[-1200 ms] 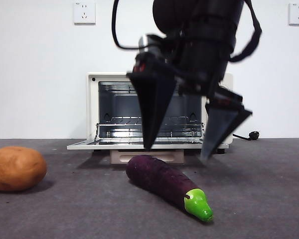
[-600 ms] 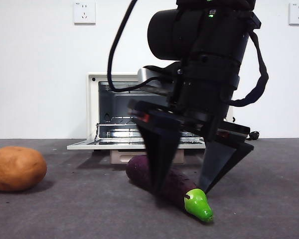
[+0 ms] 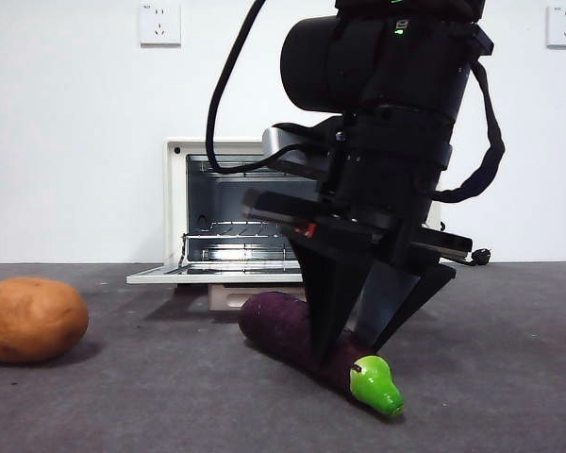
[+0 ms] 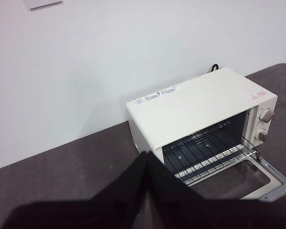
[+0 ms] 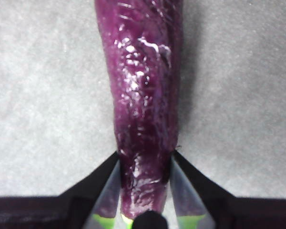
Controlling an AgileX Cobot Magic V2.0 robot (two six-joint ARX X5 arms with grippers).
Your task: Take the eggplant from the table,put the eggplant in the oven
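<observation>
Two jaws of my right hand (image 3: 351,344) pinch the eggplant (image 3: 281,326) near its green cap, low centre on the bench (image 3: 509,377). Grasp step; next I must lift and carry it to the open oven (image 3: 174,208) behind. Left hand (image 4: 147,164) waits, pressed together.

The table (image 3: 509,377) carries the eggplant (image 3: 278,326), potato (image 3: 30,319) and oven (image 3: 174,208).

No legible text is showing: the labels (image 4: 157,94) sitting on top of the oven (image 4: 195,107) are too small to read.
</observation>
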